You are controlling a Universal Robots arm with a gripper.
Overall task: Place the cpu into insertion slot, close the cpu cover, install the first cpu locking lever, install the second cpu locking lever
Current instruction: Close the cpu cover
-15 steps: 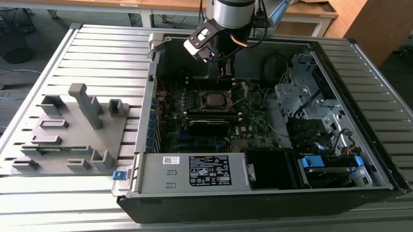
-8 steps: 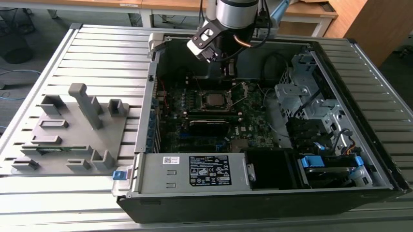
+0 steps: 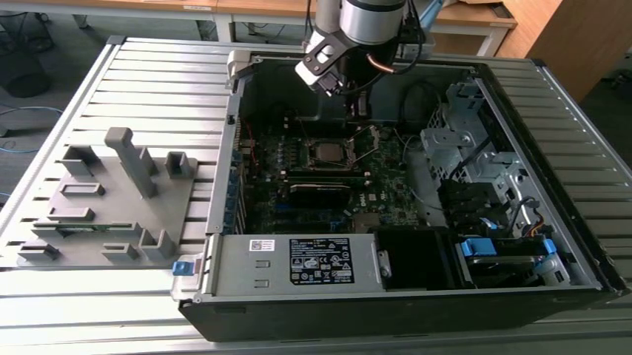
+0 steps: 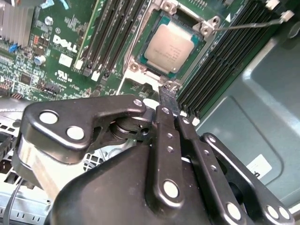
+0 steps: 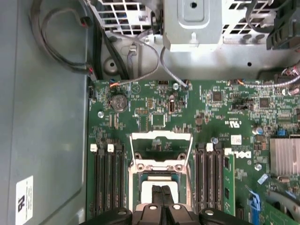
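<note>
**CPU cover: closing step, status of parts**

Small flat square cpu with silvery-grey metal top [image 4: 169,47]: seated in the square, dark, metal-rimmed insertion slot [image 4: 142,47].
Thin silvery square-framed cpu cover [image 5: 160,136]: open, tilted back off one side of the slot.
Black linkage-fingered gripper [image 4: 168,97]: fingers pressed together, holding nothing, just above the slot.
Thin steel wire lever [image 4: 248,22]: unlatched, beside the slot.
Handling, as judged: press the cover's free edge with the closed tips, slowly and clear of the chip.
</note>
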